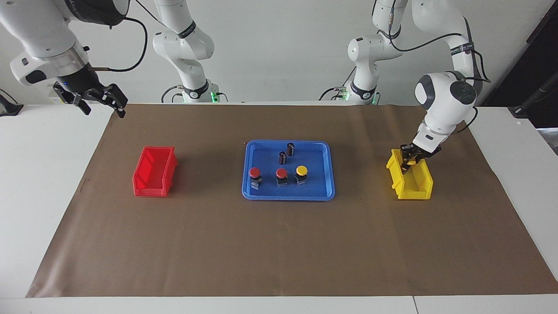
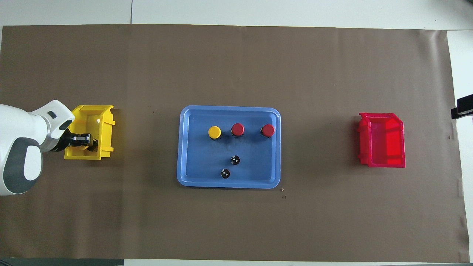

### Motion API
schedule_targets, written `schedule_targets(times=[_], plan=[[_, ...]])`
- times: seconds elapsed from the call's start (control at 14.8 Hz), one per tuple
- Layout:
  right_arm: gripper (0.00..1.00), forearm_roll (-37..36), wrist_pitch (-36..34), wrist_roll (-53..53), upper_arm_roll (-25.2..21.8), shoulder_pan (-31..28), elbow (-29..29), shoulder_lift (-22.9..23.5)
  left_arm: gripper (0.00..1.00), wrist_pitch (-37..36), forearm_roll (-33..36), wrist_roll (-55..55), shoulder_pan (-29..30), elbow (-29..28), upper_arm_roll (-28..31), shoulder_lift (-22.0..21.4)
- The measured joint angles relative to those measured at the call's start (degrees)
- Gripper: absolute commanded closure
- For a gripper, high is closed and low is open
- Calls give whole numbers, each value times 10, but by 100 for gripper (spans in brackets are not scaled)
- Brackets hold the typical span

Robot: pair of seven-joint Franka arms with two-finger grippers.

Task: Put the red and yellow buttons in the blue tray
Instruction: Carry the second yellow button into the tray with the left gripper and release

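Already three small push buttons, two red-capped (image 1: 255,172) (image 1: 281,173) and one yellow-capped (image 1: 301,170), stand upright in a row in the flat rectangular blue plastic tray (image 1: 323,192) at mid-table, with two dark capless cylinders (image 1: 286,154) in the same tray, nearer the robots. Left gripper (image 1: 411,162) is down inside the small yellow plastic bin (image 1: 414,188) toward the left arm's end; something yellow shows at its tips (image 2: 85,146), but a grip cannot be told. Right gripper (image 1: 96,101), fingers spread and holding nothing, hangs high by the middle of the brown mat's side edge at the right arm's end, well apart from the small red plastic bin (image 1: 154,171).

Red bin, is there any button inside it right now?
No, the red bin shows only its bare red floor in the overhead view.
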Motion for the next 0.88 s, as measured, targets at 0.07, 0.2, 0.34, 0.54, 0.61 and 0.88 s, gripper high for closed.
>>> schedule_targets(times=[0.07,0.2,0.34,0.54,0.61,0.88], plan=[[0,0,-5,-3,-3,0,0,2,99,0,0,-2,0,2,-1,0],[0,0,-17,-9,-24,21,0,-3,99,-27,0,-3,-1,31,-1,1],[0,0,-24,-14,-45,41,-3,-13,99,-130,-1,-3,-2,121,-2,2],[0,0,-25,-18,-49,45,-6,-17,99,-250,-10,-69,-40,265,-8,12],[0,0,-25,-21,-49,46,-8,-16,99,-244,-10,-129,-74,274,-10,17],[0,-1,-24,-22,-49,49,-11,-16,99,-159,-10,-329,-210,241,-19,52]])
